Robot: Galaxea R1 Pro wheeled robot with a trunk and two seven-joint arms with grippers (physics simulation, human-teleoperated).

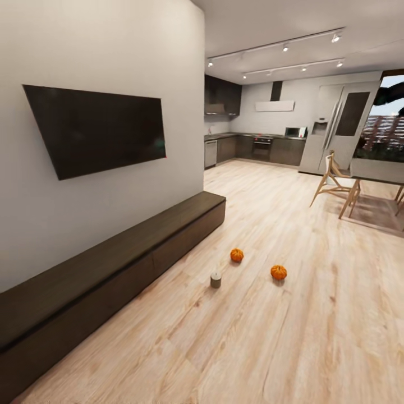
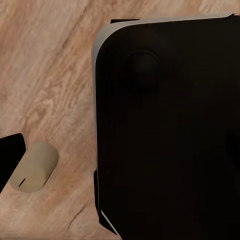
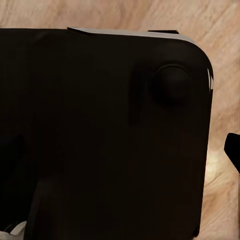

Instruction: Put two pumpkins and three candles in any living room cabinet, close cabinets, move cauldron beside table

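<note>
Cabinet point(image 1: 112, 264) runs along wall, lower left of frame toward centre, fronts shut. TV point(image 1: 98, 129) on wall above it, upper left. Floor point(image 1: 252, 336) right of cabinet: candle point(image 1: 215, 280) near cabinet front, centre frame; one pumpkin point(image 1: 237, 255) just behind and right of candle; second pumpkin point(image 1: 278, 272) further right, apart from first. Kitchen point(image 1: 252, 146) behind, upper centre. Chair point(image 1: 336, 185) at right, dining surface point(image 1: 381, 171) at right edge. Left wrist view: another candle point(image 2: 35, 167) standing upright on floor beside robot base point(image 2: 170, 130).

Cabinet point(image 1: 112, 264) cut off at lower left; fronts' seams indistinct.
</note>
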